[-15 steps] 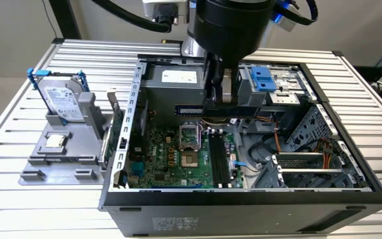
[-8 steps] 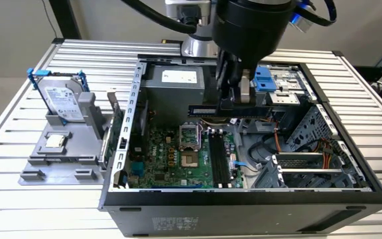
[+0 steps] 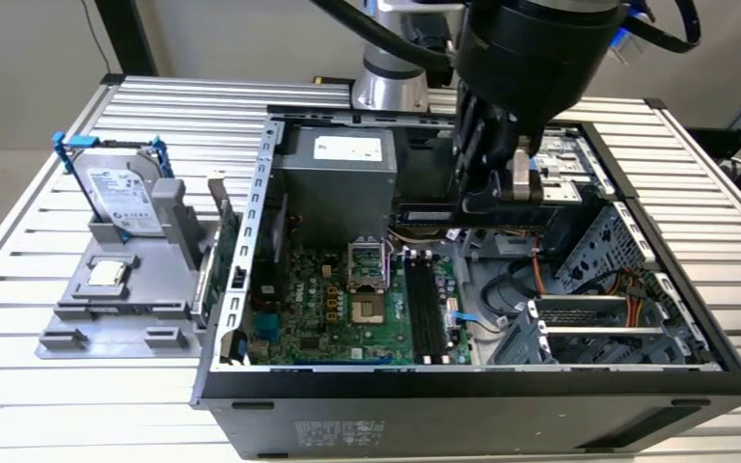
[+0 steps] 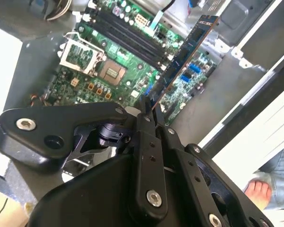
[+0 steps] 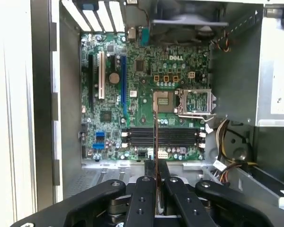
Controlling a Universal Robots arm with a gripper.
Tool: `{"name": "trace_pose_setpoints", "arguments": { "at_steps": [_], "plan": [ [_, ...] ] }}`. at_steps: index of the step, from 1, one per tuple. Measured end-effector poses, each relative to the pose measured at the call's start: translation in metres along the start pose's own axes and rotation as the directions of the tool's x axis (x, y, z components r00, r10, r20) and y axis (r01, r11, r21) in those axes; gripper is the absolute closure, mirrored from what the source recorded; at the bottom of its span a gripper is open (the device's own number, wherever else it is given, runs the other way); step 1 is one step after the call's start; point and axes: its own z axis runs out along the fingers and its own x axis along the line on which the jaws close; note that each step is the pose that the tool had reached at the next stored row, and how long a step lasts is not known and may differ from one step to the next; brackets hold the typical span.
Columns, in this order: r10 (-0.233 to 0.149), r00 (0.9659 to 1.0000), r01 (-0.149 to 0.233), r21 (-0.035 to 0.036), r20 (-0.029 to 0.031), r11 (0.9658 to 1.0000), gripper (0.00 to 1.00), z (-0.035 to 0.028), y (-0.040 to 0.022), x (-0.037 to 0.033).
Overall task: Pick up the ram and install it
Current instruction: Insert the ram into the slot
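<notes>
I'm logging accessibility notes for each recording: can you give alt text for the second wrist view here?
The gripper is shut on the middle of the ram, a dark narrow stick held above the green motherboard. Its black memory slots lie close by the stick.

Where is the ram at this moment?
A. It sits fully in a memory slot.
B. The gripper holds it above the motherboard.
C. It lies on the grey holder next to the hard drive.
B: in the second wrist view the gripper is shut on the ram, which hangs above the motherboard.
</notes>
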Motion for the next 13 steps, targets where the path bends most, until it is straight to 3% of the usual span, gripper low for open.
{"name": "trace_pose_setpoints", "arguments": {
  "at_steps": [5,13],
  "plan": [
    [0.001,1.0000,-0.001,-0.0001,-0.0001,1.0000,1.00,-0.0002,-0.0172,-0.0002],
    [0.010,1.0000,-0.010,0.0002,0.0000,1.0000,1.00,-0.0004,-0.0364,-0.0003]
  ]
}}
